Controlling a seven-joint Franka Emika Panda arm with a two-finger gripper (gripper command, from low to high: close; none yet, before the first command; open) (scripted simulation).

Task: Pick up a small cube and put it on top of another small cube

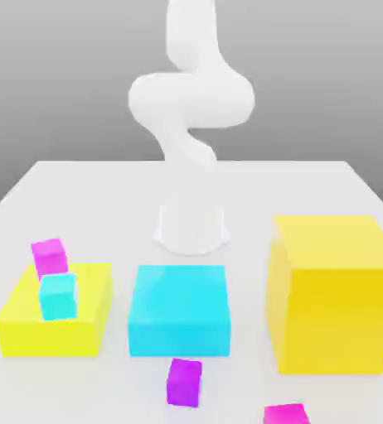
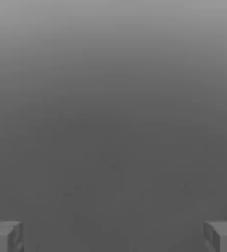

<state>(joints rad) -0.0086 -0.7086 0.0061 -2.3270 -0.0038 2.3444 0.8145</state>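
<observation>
A: Exterior view, items. White arm (image 1: 191,99) rising from its base at the back of the white surface (image 1: 104,190). Flat yellow block (image 1: 54,319) at the view's left, flat cyan block (image 1: 179,309) in the middle, tall yellow block (image 1: 336,290) at the right.

B: Small cubes?

A: Four. Cyan cube (image 1: 59,296) on the flat yellow block; upper magenta cube (image 1: 50,257) just behind it, at that block's far edge. Front magenta cube (image 1: 184,382) alone on the surface, ahead of the cyan block. A fourth magenta cube (image 1: 284,413) cut by the frame's lower edge.

B: Hand view?

A: Tool (image 2: 113,236): two fingertips (image 2: 5,236) at opposite edges of the frame, spread wide, nothing between them, plain grey beyond. This view settles the empty, open state; the exterior view alone lays out the cubes.

B: Advice for the step in hand?

A: Probably the approach. The front magenta cube stands free of neighbours, so it looks the easiest pick: descend straight, fingers square to two opposite faces. The cyan cube seems a reachable place to set it.
</observation>
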